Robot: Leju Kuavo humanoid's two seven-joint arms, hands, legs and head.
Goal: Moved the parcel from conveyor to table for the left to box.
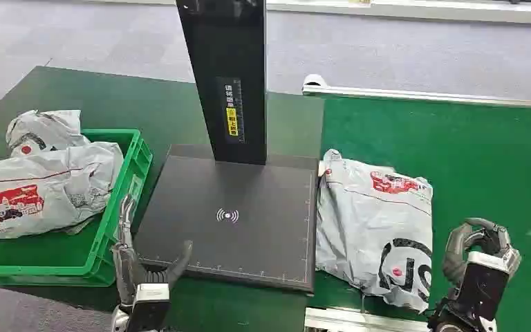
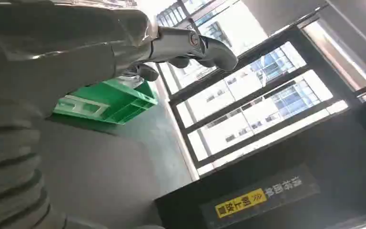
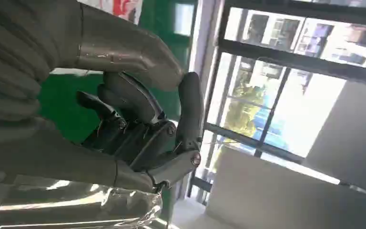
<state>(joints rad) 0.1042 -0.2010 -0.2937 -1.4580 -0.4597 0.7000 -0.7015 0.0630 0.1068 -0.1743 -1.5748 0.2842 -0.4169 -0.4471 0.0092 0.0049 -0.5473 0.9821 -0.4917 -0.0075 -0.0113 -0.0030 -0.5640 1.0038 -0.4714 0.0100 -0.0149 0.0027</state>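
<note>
Grey parcel [image 1: 375, 225] lying just right of the black pad; left robot hand [image 1: 142, 266] released, right robot hand [image 1: 480, 252] clenched, empty; reaching across, hovering beside the bag.

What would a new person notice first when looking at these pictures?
First, the tall black post rising from the flat black scanner pad in the middle of the green table. Just right of the pad lies a grey parcel; on the left, a green crate holds more grey bags. At the near edge, the left robot hand has its fingers spread, and the right robot hand has them curled in.
</note>
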